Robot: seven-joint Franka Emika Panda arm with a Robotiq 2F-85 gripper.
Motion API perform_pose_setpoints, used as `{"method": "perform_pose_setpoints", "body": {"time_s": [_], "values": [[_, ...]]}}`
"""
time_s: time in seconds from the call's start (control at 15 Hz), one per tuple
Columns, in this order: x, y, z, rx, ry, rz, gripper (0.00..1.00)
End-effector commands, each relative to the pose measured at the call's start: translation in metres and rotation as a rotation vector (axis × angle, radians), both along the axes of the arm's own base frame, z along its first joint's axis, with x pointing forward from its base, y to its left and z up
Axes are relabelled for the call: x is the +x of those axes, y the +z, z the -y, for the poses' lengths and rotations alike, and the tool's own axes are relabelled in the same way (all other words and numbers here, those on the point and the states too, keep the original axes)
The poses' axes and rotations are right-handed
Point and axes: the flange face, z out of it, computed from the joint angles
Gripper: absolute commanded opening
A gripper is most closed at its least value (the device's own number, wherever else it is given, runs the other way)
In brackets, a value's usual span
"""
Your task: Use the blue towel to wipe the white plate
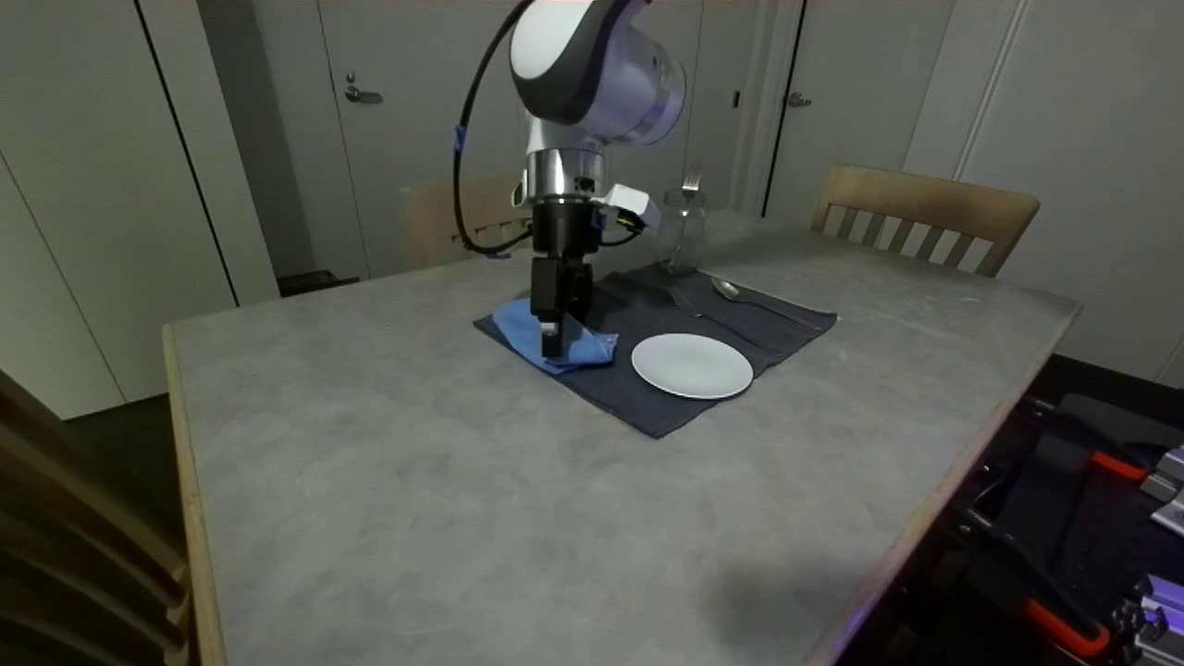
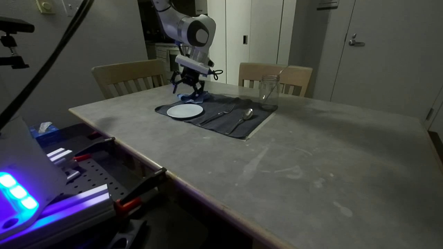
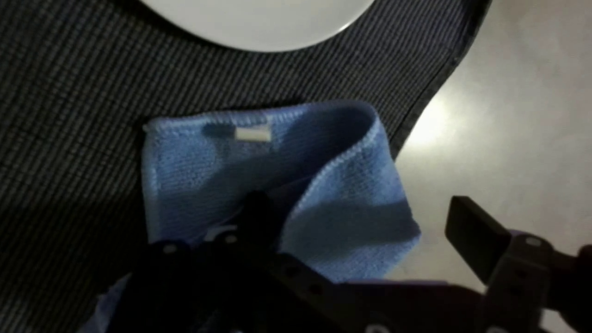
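Grey tabletop (image 1: 425, 518) under dark mat (image 1: 634, 400) | wooden chairs (image 1: 925, 192) around | pale doors (image 1: 407, 157) behind | end effector (image 2: 187, 91), jaws parted

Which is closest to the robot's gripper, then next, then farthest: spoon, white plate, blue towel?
From the gripper, in an exterior view:
1. Blue towel: right at it.
2. White plate: past the towel.
3. Spoon: farther across the mat, beyond the fork.

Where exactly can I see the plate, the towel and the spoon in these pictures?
Plate (image 1: 692, 366), in an exterior view: the middle of its top face.
Towel (image 3: 263, 159), in the wrist view: the part beside its folded-over flap.
Spoon (image 2: 247, 114), in an exterior view: its bowl.
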Motion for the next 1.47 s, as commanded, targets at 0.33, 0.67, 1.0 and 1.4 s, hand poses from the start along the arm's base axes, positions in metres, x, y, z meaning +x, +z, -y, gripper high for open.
{"method": "perform_pose_setpoints", "body": {"time_s": [0.33,0.67,1.0,1.4], "values": [[0.007,0.013,0.003,-0.029,-0.049,0.068,0.69],[0.002,0.018,0.004,-0.052,-0.038,0.097,0.33],[-0.010,0.022,0.003,-0.054,-0.027,0.119,0.00],[-0.032,0.047,-0.002,-0.055,0.023,0.151,0.01]]}}
